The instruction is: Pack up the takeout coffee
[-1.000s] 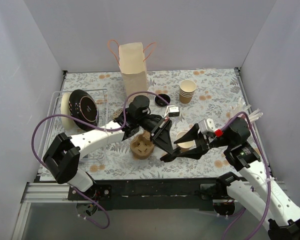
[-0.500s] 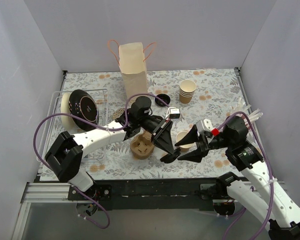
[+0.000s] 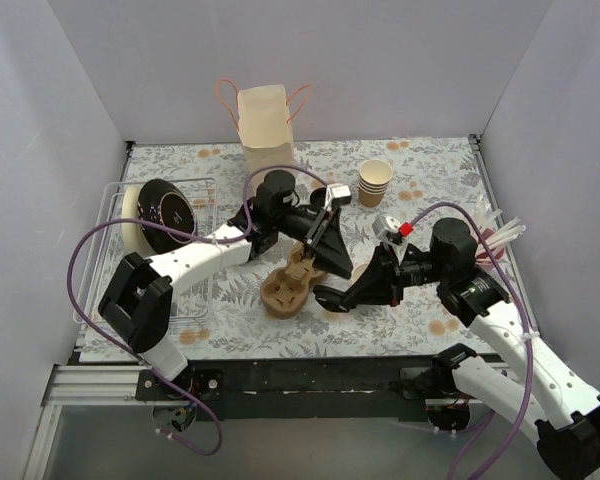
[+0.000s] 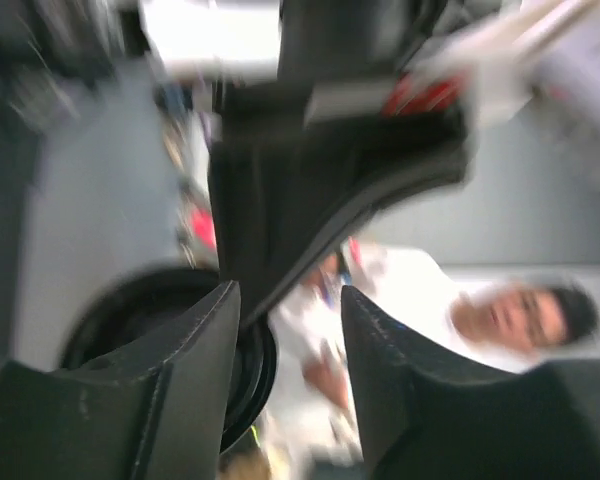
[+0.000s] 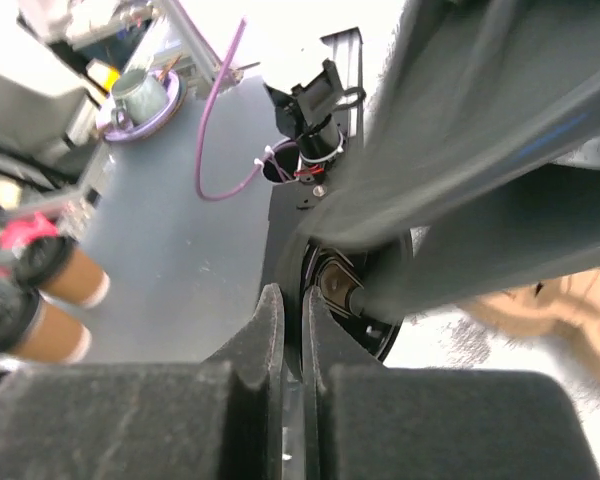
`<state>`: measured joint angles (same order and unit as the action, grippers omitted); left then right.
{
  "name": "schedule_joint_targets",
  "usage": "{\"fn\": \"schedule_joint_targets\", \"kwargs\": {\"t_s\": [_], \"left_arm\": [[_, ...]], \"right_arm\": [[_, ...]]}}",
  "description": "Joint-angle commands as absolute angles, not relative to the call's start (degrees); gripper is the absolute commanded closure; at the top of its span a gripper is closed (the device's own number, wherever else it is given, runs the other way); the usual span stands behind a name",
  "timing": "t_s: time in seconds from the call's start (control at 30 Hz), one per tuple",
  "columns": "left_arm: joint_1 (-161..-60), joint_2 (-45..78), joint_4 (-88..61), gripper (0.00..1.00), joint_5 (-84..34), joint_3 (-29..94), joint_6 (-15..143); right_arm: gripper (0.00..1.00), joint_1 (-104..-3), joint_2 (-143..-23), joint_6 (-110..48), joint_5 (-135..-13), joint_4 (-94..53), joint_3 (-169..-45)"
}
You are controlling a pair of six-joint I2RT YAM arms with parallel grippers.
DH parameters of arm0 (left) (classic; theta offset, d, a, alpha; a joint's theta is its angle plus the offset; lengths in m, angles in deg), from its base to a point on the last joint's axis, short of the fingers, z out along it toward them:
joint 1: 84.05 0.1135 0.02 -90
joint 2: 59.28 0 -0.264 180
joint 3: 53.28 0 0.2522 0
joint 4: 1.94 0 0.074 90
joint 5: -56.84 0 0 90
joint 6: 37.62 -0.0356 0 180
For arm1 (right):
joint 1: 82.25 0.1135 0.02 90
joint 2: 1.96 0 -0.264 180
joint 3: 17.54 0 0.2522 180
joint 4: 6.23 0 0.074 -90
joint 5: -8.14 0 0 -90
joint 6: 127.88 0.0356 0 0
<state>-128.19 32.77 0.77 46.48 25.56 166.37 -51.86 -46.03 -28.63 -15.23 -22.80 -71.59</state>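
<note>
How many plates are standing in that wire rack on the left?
2. A black plate stands on edge in the wire rack, and a cream plate stands right behind it, on its left. More could be hidden behind them.

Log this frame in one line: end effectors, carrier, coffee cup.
left end effector: open, next to carrier | right end effector: shut on a black lid | lidded coffee cup: two in background, off the table | bag: upright at back

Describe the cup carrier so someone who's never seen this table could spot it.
Start at the tall paper bag standing at the back of the floral table. Come straight forward to mid-table: the cup carrier lies there. It is the only brown moulded tray with round wells, unlike the stack of paper cups at back right.
</note>
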Motion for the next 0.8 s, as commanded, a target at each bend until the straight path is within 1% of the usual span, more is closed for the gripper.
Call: {"fn": "schedule_joint_targets", "kwargs": {"t_s": [0.0, 0.03, 0.07, 0.13, 0.17, 0.2, 0.23, 0.27, 0.3, 0.33, 0.37, 0.4, 0.47, 0.57, 0.6, 0.77], "left_arm": [[-120.36, 32.23, -5.91, 0.52, 30.24, 33.32, 152.26], [-119.57, 31.78, -9.25, 0.5, 22.38, 34.82, 146.13], [-118.26, 31.52, -14.5, 0.47, 19.6, 37.01, 136.5], [-117.19, 30.03, -14.04, 0.46, 16.95, 36.51, 129.05], [-115.45, 29.06, -11.07, 0.48, 17.98, 32.24, 127.1], [-114.47, 27.75, -6.43, 0.49, 20.17, 28.89, 124.91], [-112.46, 25.47, 6.41, 0.5, 27.32, 25.46, 125.32], [-111.57, 24.41, 12.54, 0.5, 30.09, 18.73, 126.72], [-111.04, 23.53, 18.0, 0.5, 32.21, 16.49, 128.65], [-110.51, 22.47, 26.23, 0.5, 37.36, 14.72, 128.93], [-110.51, 22.55, 28.05, 0.48, 40.29, 14.27, 128.84], [-110.51, 22.98, 28.16, 0.48, 42.58, 15.05, 128.41], [-110.77, 23.43, 23.69, 0.48, 47.15, 16.63, 127.44], [-110.95, 22.03, 22.1, 0.45, 50.4, 16.38, 127.26], [-111.12, 21.76, 21.66, 0.44, 51.03, 16.55, 127.17], [-113.14, 20.26, 9.37, 0.42, 49.55, 19.71, 118.66]], "right_arm": [[0.99, -51.58, -48.63, -16.19, -18.32, -17.88, -73.83], [0.99, -51.66, -49.41, -13.83, -17.27, -17.8, -74.19], [0.99, -51.66, -49.51, -12.58, -17.44, -17.8, -74.54], [0.99, -51.75, -49.42, -8.03, -18.23, -16.22, -74.72], [0.99, -51.75, -49.33, -6.09, -18.32, -15.0, -74.72], [0.99, -52.01, -49.16, -3.28, -18.14, -8.72, -74.46], [0.99, -52.19, -49.16, 5.71, -17.27, -4.04, -72.97], [0.99, -52.63, -49.42, 9.54, -17.0, 1.14, -72.52], [0.99, -53.85, -49.86, 12.97, -16.83, 6.24, -72.43], [0.99, -54.64, -50.73, 15.18, -16.04, 8.03, -72.69], [0.99, -55.17, -51.17, 19.55, -15.6, 9.96, -72.61], [0.99, -56.4, -51.44, 21.34, -15.16, 13.37, -72.52], [0.99, -57.28, -52.49, 24.06, -14.19, 14.28, -72.69], [0.99, -57.81, -54.34, 24.61, -11.21, 14.03, -73.66], [0.99, -57.99, -54.95, 24.78, -10.68, 13.76, -73.84], [0.99, -58.43, -56.54, 24.6, -11.2, 12.53, -74.54]]}}
